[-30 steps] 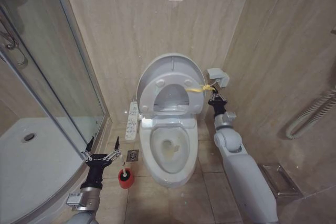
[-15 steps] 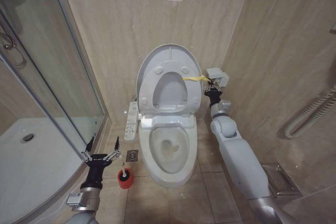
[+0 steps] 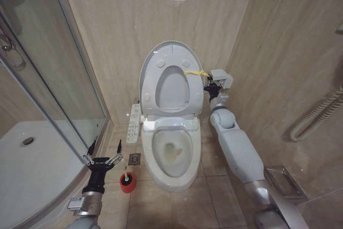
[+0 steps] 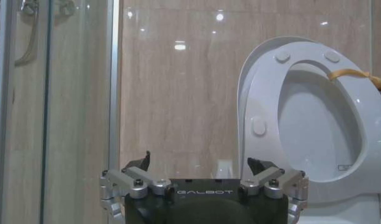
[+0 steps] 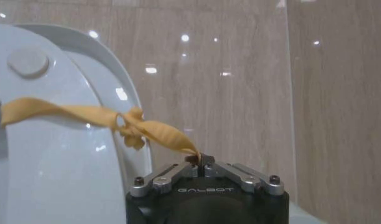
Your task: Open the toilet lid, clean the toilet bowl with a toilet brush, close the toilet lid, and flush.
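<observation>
The toilet lid (image 3: 171, 48) stands raised almost upright against the back wall, with the ring seat (image 3: 152, 87) lifted along with it. A yellow strap (image 3: 195, 72) is tied at its right edge. My right gripper (image 3: 210, 85) is just right of the lid, shut on the strap's free end (image 5: 171, 137), which runs taut to the lid (image 5: 93, 53). Below, the toilet bowl (image 3: 188, 156) lies uncovered. The toilet brush (image 3: 127, 181) stands in its red holder on the floor left of the bowl. My left gripper (image 3: 103, 151) hangs open just left of and above it, fingers (image 4: 138, 163) spread, holding nothing.
A glass shower enclosure (image 3: 53, 79) and its curved white tray (image 3: 32, 170) take up the left side. A white button panel (image 3: 134, 123) hangs beside the toilet, above a floor drain (image 3: 135, 159). On the right are a small white wall box (image 3: 222, 78), a hose (image 3: 316, 113) and a metal wall fitting (image 3: 281, 183).
My right gripper has gone up and back with the strap, swinging the lid and seat from a forward lean to nearly upright. The left arm has stayed still.
</observation>
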Available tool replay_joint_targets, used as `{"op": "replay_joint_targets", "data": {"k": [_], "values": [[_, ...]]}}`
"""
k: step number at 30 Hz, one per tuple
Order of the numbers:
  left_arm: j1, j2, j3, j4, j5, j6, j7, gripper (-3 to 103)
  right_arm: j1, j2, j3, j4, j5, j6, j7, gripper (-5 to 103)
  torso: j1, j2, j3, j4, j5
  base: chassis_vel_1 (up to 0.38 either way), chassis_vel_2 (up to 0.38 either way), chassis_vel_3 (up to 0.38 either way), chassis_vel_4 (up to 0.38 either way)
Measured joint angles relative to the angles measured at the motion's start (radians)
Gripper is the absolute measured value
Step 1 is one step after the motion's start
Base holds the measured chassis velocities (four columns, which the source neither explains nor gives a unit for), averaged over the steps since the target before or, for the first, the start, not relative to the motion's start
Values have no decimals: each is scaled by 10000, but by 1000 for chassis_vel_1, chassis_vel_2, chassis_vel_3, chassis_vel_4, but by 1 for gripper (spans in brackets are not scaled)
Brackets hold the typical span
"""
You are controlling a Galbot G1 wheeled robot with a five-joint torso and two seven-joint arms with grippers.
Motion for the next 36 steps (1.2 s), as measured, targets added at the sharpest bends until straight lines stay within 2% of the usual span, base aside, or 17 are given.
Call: {"op": "replay_joint_targets", "data": {"k": [6,15,32,33,36], "values": [[0,0,0,0,0,0,0,100,215,-44,-46,-180,-20,35,-54,1,0,0,0,1,-1,0,0,0,0],[0,0,0,0,0,0,0,100,-422,-271,-34,517,26,-48,-39,1,-1,0,-1,0,0,0,0,0,0],[0,0,0,0,0,0,0,100,-885,-372,-77,1406,212,-626,155,1,0,1,0,-3,0,0,0,0,0],[-1,0,0,0,0,0,0,100,-891,-355,-85,1418,213,-656,169,19,-1,1,0,-3,0,0,0,0,0],[0,0,0,0,0,0,0,100,-900,-321,-110,1440,214,-695,181,19,0,1,0,-1,0,0,0,0,0]]}}
